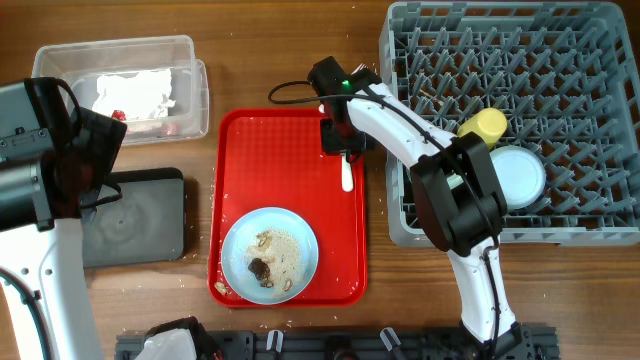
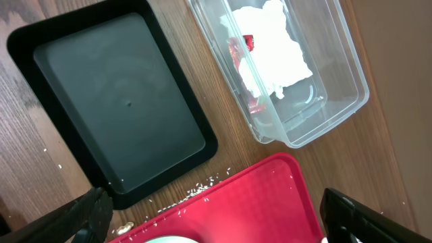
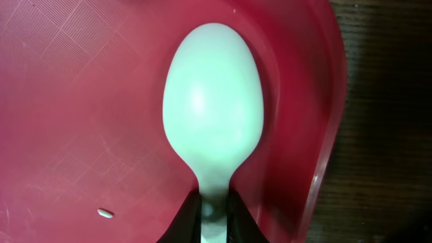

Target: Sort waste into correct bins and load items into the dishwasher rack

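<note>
My right gripper point(image 3: 214, 217) is shut on the handle of the white plastic spoon point(image 3: 212, 101), which lies by the right rim of the red tray point(image 3: 67, 101). From overhead the spoon point(image 1: 347, 176) pokes out below the gripper point(image 1: 340, 142). My left gripper point(image 2: 216, 223) hangs open and empty over the black tray, near the clear tub point(image 2: 337, 94) that holds the crumpled white wrapper point(image 2: 273, 47). The light blue plate point(image 1: 270, 250) on the red tray carries rice crumbs and brown scraps. A yellow cup point(image 1: 483, 125) and a pale bowl point(image 1: 518, 177) sit in the grey dishwasher rack point(image 1: 500, 50).
Rice grains point(image 2: 202, 187) are scattered on the wood between the black tray and the red tray. The rack stands close to the red tray's right side. A dark rail point(image 1: 330, 345) runs along the table's front edge.
</note>
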